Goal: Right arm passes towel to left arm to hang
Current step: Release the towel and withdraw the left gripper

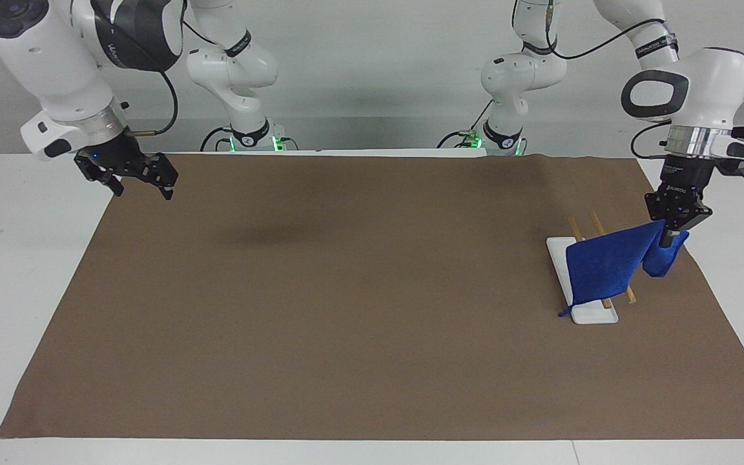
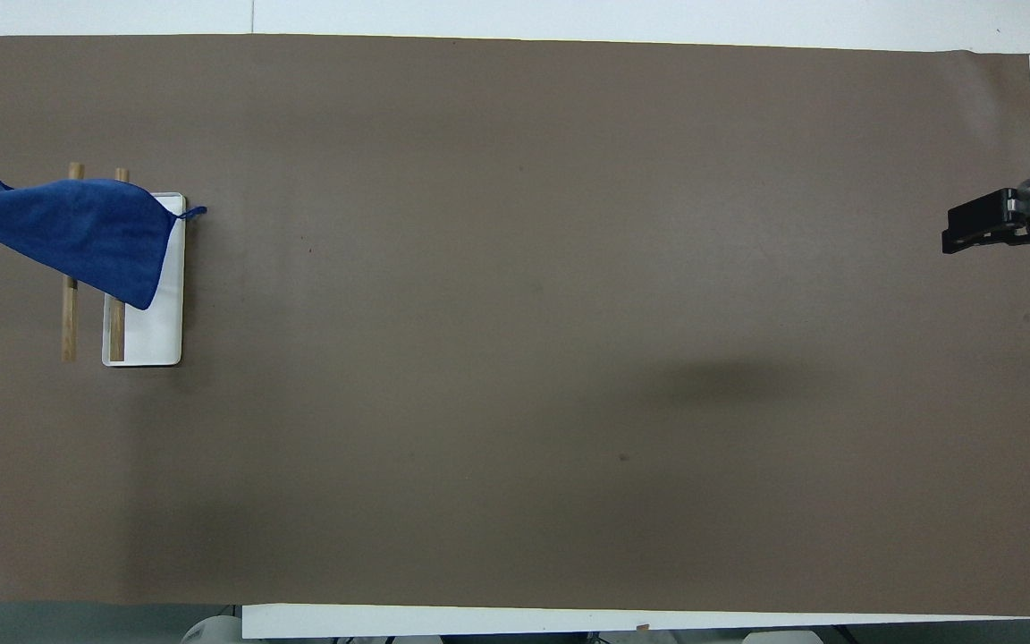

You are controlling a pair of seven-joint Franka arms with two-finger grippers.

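The blue towel (image 1: 604, 268) is stretched from my left gripper (image 1: 669, 237) across the two wooden bars (image 1: 630, 296) of a small rack with a white base (image 1: 595, 315). The left gripper is shut on one corner of the towel, over the mat's edge at the left arm's end. The towel's free corner with its loop tag hangs beside the base. In the overhead view the towel (image 2: 77, 233) covers the bars' (image 2: 69, 322) farther halves, and the left gripper is almost out of frame. My right gripper (image 1: 144, 190) hangs open and empty over the mat's edge at the right arm's end (image 2: 971, 237).
A brown mat (image 1: 359, 290) covers most of the white table (image 1: 17, 258). The rack's white base (image 2: 157, 335) stands on the mat near the left arm's end. Both arm bases stand at the table's robot edge.
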